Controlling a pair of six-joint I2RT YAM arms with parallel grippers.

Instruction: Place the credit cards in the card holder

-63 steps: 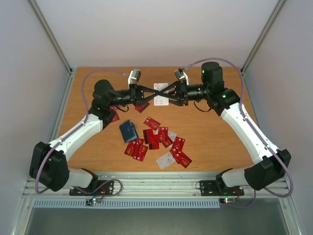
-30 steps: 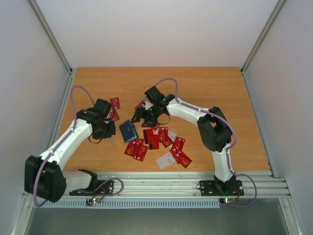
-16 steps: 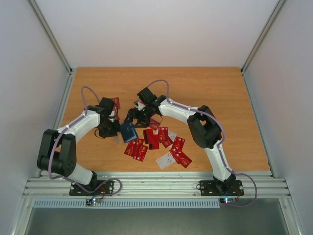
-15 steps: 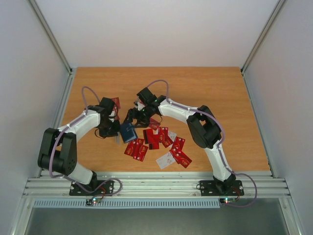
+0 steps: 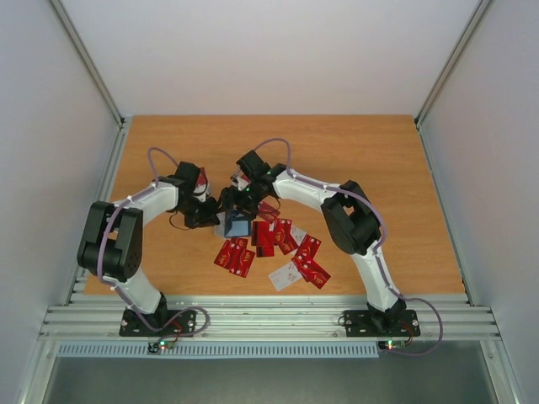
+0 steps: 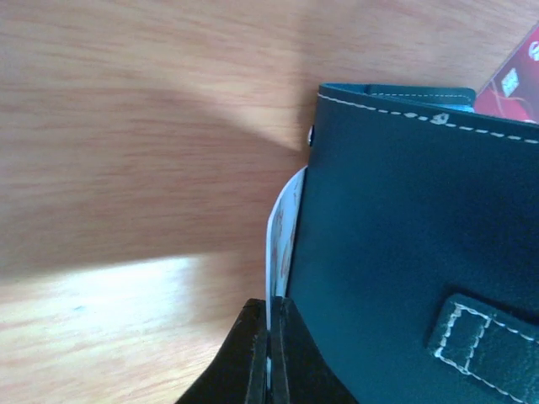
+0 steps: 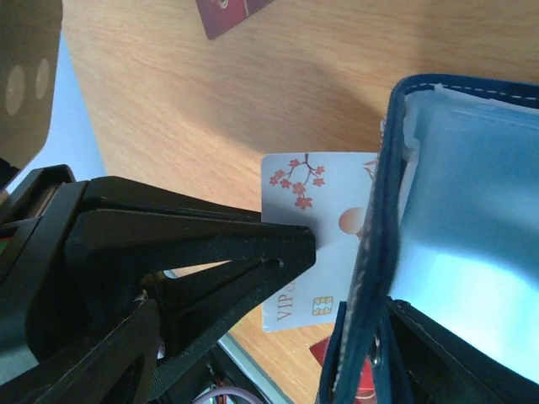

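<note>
The navy card holder point(image 5: 238, 225) stands open and raised off the table, its pale blue inside point(image 7: 472, 236) showing, with my right gripper point(image 5: 239, 205) part open at it. My left gripper point(image 6: 271, 316) is shut on a white credit card point(image 7: 312, 202) with red blossoms, a chip and "VIP" on it. That card's far edge lies behind the holder's navy wall point(image 6: 404, 252), at its opening. Several red credit cards point(image 5: 271, 239) and a white one point(image 5: 285, 275) lie on the table just in front of the holder.
More red cards point(image 5: 200, 177) lie behind my left wrist, and one point(image 7: 232, 13) shows beyond the holder in the right wrist view. Both forearms cross the middle of the wooden table point(image 5: 379, 160). Grey walls close in the sides.
My left gripper has moved right with the white card up to the card holder. The right gripper has tipped the holder up and open, so its pale inside now shows.
</note>
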